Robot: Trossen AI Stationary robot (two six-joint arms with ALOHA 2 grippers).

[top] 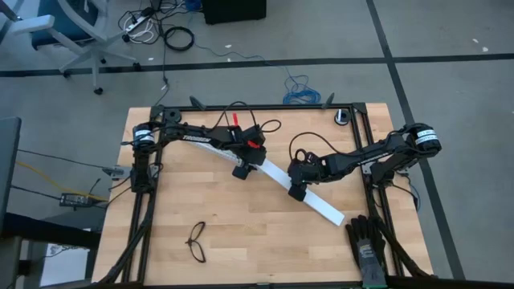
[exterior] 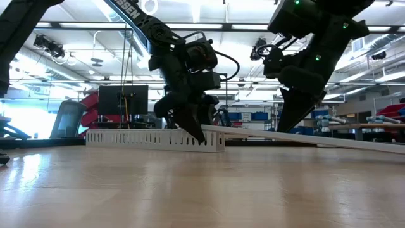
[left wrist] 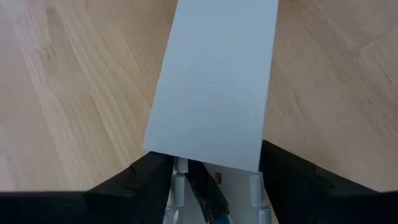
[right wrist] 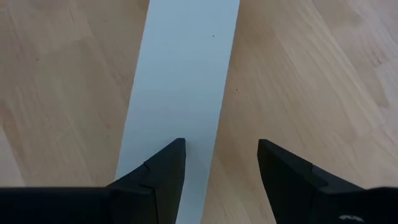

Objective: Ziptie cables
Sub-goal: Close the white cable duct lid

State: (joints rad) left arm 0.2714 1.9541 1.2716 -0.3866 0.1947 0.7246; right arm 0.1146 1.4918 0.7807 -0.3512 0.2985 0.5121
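The left gripper [left wrist: 214, 177] has its dark fingers [left wrist: 134, 183] nearest the lens in the left wrist view, set on either side of the wide white strip [left wrist: 214, 87], its cover. Under the cover's near edge sit slotted white teeth and a dark end with a trace of blue, probably the cables [left wrist: 211, 199]; the ziptie cannot be picked out in any view.

Working from largest to smallest: the tabletop [top: 241, 233] is pale wood in a black frame. The white strip [top: 313, 199] runs diagonally across its middle. In the low view a toothed white channel [exterior: 152, 138] lies flat, while the cover slants downward from it, apparently being worked on or off over the wiring.

The left gripper [top: 242, 168] holds the strip's upper end, fingers closed on its edges. The right gripper [top: 297, 189] sits farther down the strip; its fingers [right wrist: 155, 177] stand apart, one over the cover and one over bare wood, so whether it grips or only steadies cannot be told.

Black gloves [top: 368, 241] and a looped black cord [top: 197, 241] lie near the front edge, well apart from the work.
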